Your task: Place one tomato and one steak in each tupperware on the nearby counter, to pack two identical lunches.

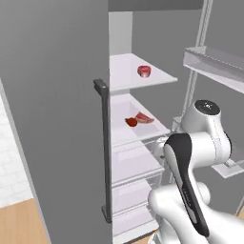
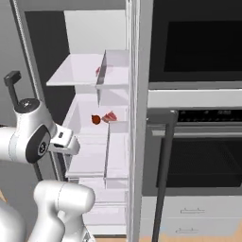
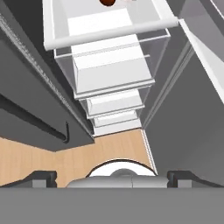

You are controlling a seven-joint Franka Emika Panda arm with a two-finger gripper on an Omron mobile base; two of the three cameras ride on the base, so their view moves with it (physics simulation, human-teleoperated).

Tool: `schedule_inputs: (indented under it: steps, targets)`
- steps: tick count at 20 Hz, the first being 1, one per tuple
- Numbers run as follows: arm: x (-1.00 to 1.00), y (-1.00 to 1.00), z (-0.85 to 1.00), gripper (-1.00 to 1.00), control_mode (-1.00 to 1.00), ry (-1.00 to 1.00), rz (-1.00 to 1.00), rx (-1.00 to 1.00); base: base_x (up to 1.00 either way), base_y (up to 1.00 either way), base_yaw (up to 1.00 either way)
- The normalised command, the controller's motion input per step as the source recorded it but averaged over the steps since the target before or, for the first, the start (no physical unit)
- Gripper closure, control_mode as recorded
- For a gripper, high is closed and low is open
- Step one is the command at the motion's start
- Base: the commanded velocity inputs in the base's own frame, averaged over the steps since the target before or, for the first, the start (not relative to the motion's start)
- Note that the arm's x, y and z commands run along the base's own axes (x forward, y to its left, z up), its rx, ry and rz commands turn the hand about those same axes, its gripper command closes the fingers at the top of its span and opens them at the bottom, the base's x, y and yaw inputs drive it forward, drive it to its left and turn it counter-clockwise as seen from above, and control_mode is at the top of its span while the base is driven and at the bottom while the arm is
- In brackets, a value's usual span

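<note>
Left base view: you face an open fridge (image 1: pixel 143 143). A tomato (image 1: pixel 131 122) and a steak (image 1: pixel 144 117) lie side by side near the front edge of its middle shelf (image 1: pixel 121 107); another steak (image 1: pixel 144 71) sits on the shelf above. Your gripper (image 3: pixel 112 177) is spread wide, holding nothing, pointing down toward the wooden floor (image 3: pixel 39 159).

Flat even rendered light, bright white glossy fridge shelves (image 1: pixel 128 71) at centre, dim grey sides, soft shadows, slight blur, no glare
</note>
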Motion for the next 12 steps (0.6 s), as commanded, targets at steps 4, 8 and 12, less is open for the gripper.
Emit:
schedule_inputs:
  steps: [4,8,12]
  targets:
    - [0.00,0.00,0.00,-1.00,1.00,0.00,0.00,0.00,0.80,0.12,-0.10]
    - [-0.06,-0.01,0.50,-1.00,-1.00,-0.19,-0.12,-0.02,0.15,0.00,-0.07]
    - [-0.22,0.00,1.00,-1.00,-1.00,-0.48,-0.27,-0.05,0.00,0.00,0.00]
